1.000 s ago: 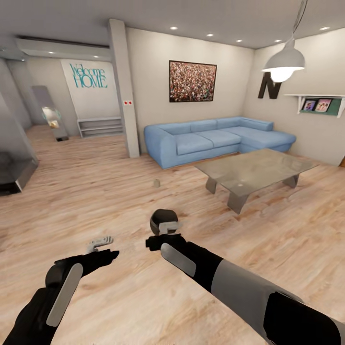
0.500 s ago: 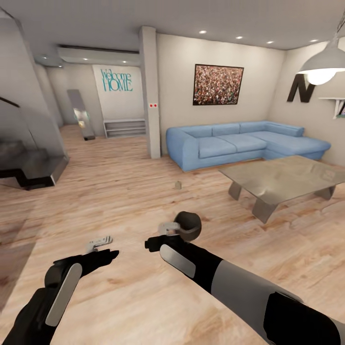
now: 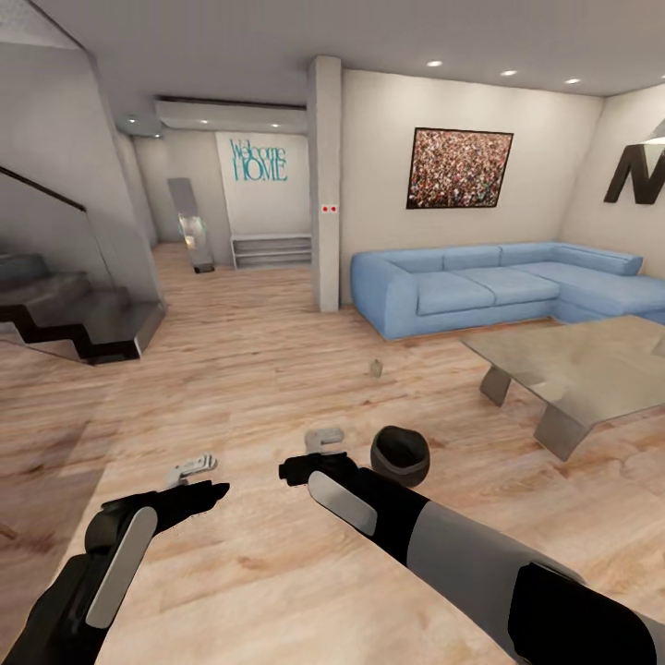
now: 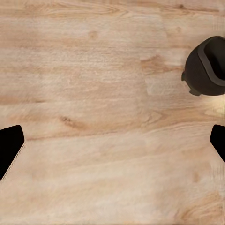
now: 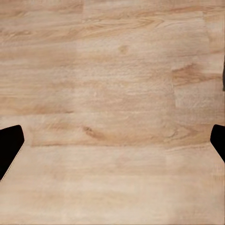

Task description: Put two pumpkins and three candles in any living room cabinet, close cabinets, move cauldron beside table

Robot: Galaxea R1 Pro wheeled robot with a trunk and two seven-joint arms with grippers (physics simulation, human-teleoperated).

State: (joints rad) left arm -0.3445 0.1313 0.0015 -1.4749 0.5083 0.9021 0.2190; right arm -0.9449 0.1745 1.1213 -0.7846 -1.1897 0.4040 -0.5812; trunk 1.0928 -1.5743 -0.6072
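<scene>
Wood floor bears the empty cauldron; both end effectors spread, holding nothing.

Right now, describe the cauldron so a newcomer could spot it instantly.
Start at the blue corner sofa and come forward past the grey-green coffee table onto the bare plank floor. The cauldron sits there, short of the table's near corner, just past the right hand. It is matte black, round-bellied and wide-mouthed, far bigger than the small beige candle beyond it.

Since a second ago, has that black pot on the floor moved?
No. The cauldron lies just as before relative to the candle and the table; the camera turned, shifting the whole picture.
</scene>
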